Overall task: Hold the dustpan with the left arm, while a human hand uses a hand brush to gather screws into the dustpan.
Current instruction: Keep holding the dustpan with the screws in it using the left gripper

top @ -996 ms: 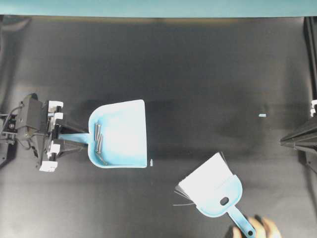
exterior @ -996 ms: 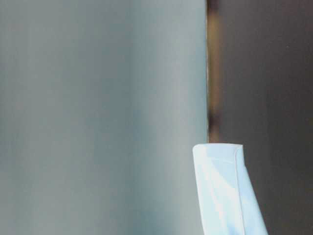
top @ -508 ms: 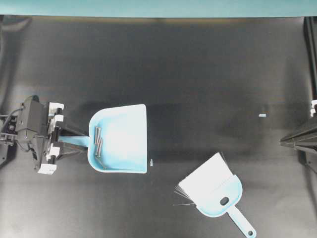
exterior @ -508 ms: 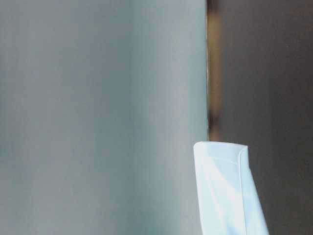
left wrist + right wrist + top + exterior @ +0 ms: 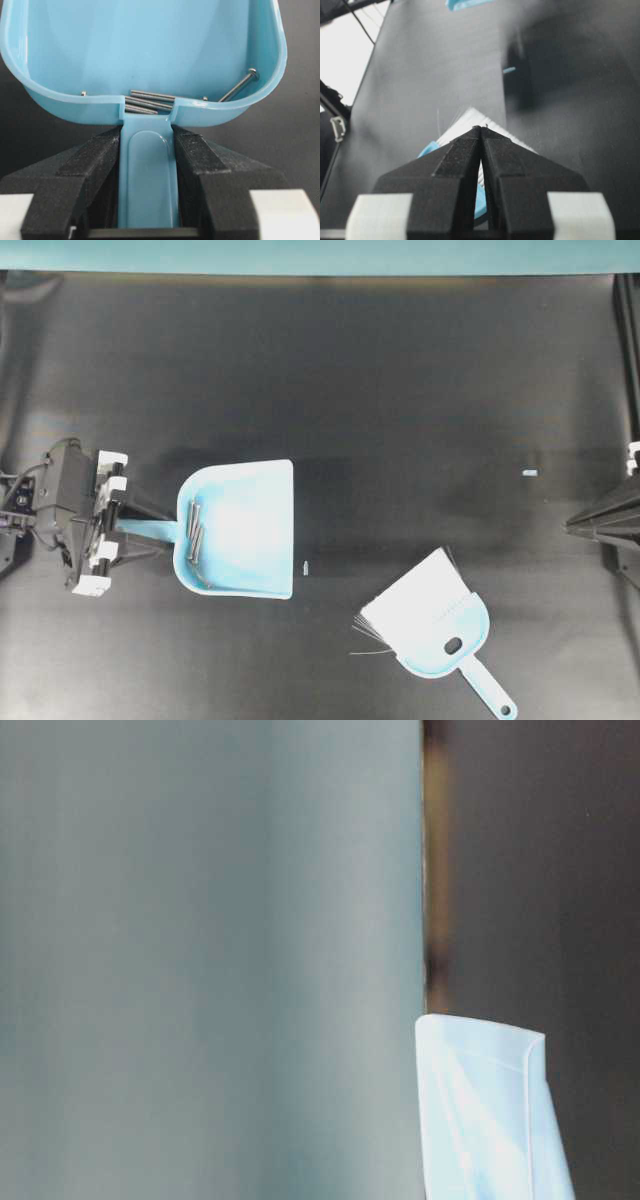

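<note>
My left gripper is shut on the thin handle of the light blue dustpan, whose wide mouth faces right. Several silver screws lie inside against the back wall; the left wrist view shows these screws just above the handle. The hand brush lies alone on the table at the lower right, bristles pointing up-left. The human hand is out of view. My right gripper is shut and empty at the right edge, its arm far from the dustpan.
A tiny pale bit lies on the black table just outside the dustpan's mouth. A pale blue speck sits to the right. The table-level view shows only a corner of the dustpan against blur.
The hand at the brush's handle a second ago has left the view; the brush stays put. My left gripper has carried the dustpan slightly toward the front edge, turning it a little.
</note>
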You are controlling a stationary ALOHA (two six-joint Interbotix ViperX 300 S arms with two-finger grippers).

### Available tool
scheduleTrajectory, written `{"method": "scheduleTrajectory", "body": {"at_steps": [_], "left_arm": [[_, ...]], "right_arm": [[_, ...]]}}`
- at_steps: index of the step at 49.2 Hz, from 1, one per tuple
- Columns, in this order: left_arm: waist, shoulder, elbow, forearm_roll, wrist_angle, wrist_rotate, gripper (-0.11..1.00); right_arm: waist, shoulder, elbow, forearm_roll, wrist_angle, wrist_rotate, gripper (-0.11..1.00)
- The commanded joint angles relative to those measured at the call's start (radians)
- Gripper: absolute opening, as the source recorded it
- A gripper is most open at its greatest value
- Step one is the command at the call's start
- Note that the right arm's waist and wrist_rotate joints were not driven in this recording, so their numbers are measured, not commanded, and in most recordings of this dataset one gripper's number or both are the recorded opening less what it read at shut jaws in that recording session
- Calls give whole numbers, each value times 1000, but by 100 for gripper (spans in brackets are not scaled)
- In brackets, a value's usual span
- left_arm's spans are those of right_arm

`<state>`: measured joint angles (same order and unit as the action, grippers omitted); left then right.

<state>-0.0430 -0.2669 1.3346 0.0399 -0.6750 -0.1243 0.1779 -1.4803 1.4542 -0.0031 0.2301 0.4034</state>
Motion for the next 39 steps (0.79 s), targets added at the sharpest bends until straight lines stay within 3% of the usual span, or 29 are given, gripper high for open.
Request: {"method": "scheduleTrajectory", "body": {"at_steps": [1, 39], "left_arm": [[-5, -5, -17, 5, 0, 0, 30], [-28, -12, 2, 5, 0, -2, 30]], "right_arm": [[0, 5, -5, -3, -9, 0, 0], [0, 5, -5, -3, -9, 0, 0]]}}
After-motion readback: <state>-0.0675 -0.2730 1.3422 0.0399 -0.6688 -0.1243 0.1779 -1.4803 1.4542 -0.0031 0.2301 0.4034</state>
